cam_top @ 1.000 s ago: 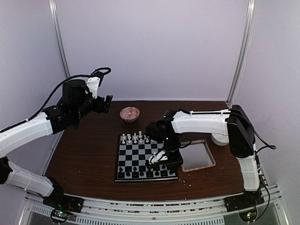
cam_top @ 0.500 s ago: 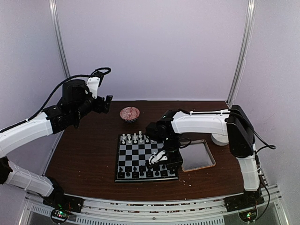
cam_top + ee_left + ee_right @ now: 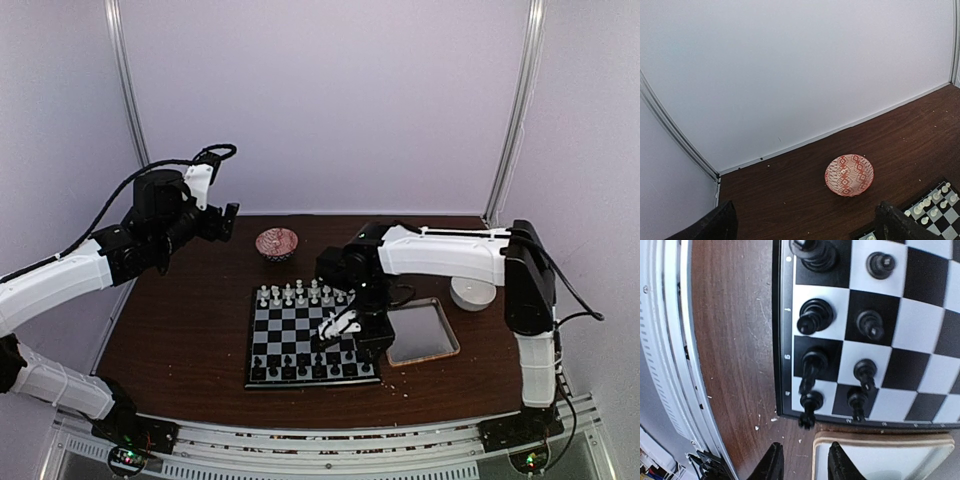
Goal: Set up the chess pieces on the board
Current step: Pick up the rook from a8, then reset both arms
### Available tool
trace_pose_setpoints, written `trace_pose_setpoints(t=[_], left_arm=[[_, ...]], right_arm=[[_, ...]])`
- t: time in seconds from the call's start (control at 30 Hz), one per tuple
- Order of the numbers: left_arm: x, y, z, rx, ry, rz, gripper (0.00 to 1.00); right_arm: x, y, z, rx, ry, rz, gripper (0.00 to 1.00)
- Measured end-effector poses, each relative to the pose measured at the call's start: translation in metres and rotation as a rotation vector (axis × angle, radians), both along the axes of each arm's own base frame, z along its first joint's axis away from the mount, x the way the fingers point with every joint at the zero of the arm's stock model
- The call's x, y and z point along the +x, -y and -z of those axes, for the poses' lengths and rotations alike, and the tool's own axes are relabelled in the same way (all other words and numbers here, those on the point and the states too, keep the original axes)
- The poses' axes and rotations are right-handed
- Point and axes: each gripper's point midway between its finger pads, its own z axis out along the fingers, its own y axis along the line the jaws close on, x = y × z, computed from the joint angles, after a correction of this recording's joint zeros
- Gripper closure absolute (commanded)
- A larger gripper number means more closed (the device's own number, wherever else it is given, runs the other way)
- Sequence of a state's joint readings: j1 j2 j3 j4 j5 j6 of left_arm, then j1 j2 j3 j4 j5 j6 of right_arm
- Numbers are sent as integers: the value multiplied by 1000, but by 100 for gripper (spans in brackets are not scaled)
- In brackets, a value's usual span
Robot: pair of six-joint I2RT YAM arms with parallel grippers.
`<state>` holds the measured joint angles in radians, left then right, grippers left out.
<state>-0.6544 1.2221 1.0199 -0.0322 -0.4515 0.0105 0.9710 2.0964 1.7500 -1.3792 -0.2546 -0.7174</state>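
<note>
The board (image 3: pixel 290 335) lies mid-table, with white chess pieces (image 3: pixel 290 294) along its far row and black chess pieces (image 3: pixel 290 366) along its two near rows. My right gripper (image 3: pixel 350 330) hovers over the board's near right corner. In the right wrist view it (image 3: pixel 805 462) is open and empty, above the seam between the board (image 3: pixel 920 325) and the tray, just past several black pieces (image 3: pixel 812 317). My left gripper (image 3: pixel 225 222) is raised at the far left, open and empty (image 3: pixel 805 230). The board's corner with white pieces (image 3: pixel 930 202) shows at the lower right of the left wrist view.
A red patterned bowl (image 3: pixel 277 243) sits behind the board, also in the left wrist view (image 3: pixel 849 175). A wooden-rimmed grey tray (image 3: pixel 420 330) lies right of the board, its corner in the right wrist view (image 3: pixel 880 460). A white round object (image 3: pixel 472 294) stands behind the tray. Pale crumbs dot the table.
My right arm has shifted a little right and away from me, uncovering more white pieces at the board's far right. The left arm has not moved.
</note>
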Motion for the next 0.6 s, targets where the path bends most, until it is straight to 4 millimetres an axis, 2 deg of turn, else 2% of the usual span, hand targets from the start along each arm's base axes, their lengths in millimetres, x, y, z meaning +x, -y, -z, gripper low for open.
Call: trace_pose_setpoints(t=[0.13,0.27,0.3,0.33,0.37,0.43,0.5,0.6], left_arm=[[2,-4,1,16,3,-19,2],[1,-7,4,31,-13,-33,2],[1,-9,5,37,-18,-42,2],[1,-12,6,42,-27,-58,2],[1,-15,5,40,-30,-77,2],[1,-25,1,29,-33,-124,2],[1,-39,-3,10,-32,-182,2],[0,-65,-5,-13,-38,-272,2]], right_arm=[[15,6,-55,135,62,55,65],[43,29,-122,317,183,171,47],[53,39,-137,364,227,215,38],[61,47,-150,404,265,265,6],[74,58,-161,453,316,328,0],[102,87,-179,539,424,491,0],[137,127,-191,596,556,686,1],[172,183,-205,649,719,921,1]])
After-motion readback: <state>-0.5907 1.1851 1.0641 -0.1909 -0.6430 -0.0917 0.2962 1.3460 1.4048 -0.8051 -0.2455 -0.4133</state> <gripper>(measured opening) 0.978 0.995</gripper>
